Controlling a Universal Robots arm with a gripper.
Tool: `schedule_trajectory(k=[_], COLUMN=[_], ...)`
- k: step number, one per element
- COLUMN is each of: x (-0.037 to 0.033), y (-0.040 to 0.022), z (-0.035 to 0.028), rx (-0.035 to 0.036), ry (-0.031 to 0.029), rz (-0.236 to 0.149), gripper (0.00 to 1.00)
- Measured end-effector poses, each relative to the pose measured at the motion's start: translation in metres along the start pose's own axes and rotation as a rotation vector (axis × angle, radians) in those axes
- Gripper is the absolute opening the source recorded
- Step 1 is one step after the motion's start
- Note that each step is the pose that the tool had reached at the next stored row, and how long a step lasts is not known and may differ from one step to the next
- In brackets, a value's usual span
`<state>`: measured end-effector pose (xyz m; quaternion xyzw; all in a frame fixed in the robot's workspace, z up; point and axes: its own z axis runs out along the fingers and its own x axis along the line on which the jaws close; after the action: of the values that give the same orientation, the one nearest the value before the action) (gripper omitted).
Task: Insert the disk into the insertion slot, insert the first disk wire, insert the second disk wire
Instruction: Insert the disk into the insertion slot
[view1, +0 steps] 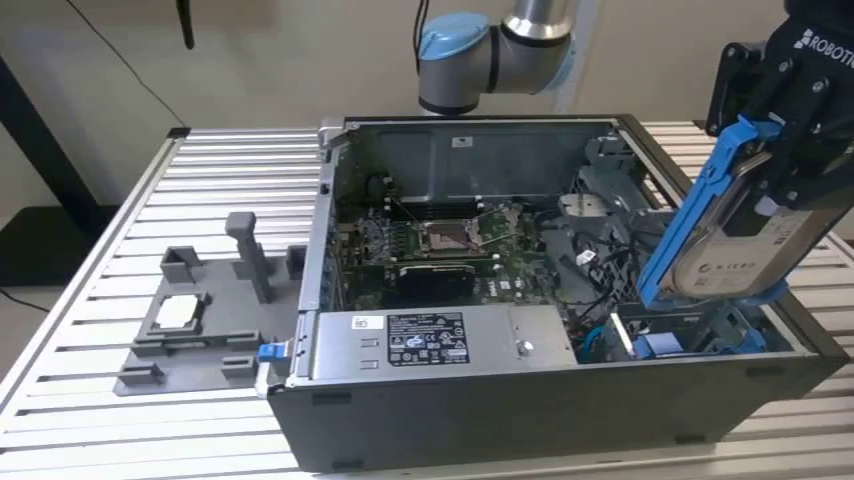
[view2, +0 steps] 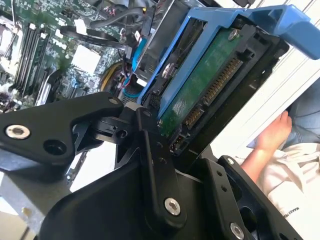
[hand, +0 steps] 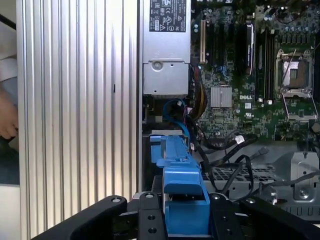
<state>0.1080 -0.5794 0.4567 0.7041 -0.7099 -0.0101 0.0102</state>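
End effector: the end effector (view1: 771, 165) is clenched on the upper end of the disk (view1: 727, 250), its black fingers (view2: 155, 165) pressing the bright blue frame from both sides.
Disk position: held in the air over the near corner of the computer case (view1: 534, 400) on the exterior view's right. It is steeply tilted, with its lower end dipping toward the insertion slot (view1: 694, 335). It does not look seated yet.
Disk detail: in the second wrist view the green circuit side and the connector edge of the drive face the camera.
Alignment: in the first wrist view the blue frame runs in line with the bay opening below it.
Wires: black and blue cables (hand: 225, 150) lie loose just beside the bay, between it and the motherboard (view1: 441, 240). None is plugged into the drive.
Other things: the power-supply box (view1: 427, 340) sits at the case's near wall. A grey fixture tray (view1: 200, 320) rests on the slatted desk (view1: 174, 180), well apart on the exterior view's left.
Risk, jamming: with this tilt, the frame's lower corner may catch the sheet-metal lip and wedge.
Risk, slipping: the grip is on one end only, so a snag could pivot the drive between the fingers.
Risk, cables: a loose cable could be pinched under the frame.
Risk, person: a person's hand (view2: 272, 135) rests close to the desk edge near the arm.
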Motion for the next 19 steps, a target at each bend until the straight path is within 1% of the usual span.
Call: schedule_trajectory(k=[5,10,17,19], x=[0.0000,-0.0002,-0.0004,-0.0004], y=[-0.0003,-0.0005,-0.0009,-0.0010], z=[0.0082,0.0173,0.0293,0.0317], rx=[0.0073,0.0094,0.0094,0.0094], ry=[0.0001,-0.0015,-0.0084,-0.0131], rz=[-0.005,-0.008,-0.010,-0.010], gripper=[0.33,0.33,0.33,0.33])
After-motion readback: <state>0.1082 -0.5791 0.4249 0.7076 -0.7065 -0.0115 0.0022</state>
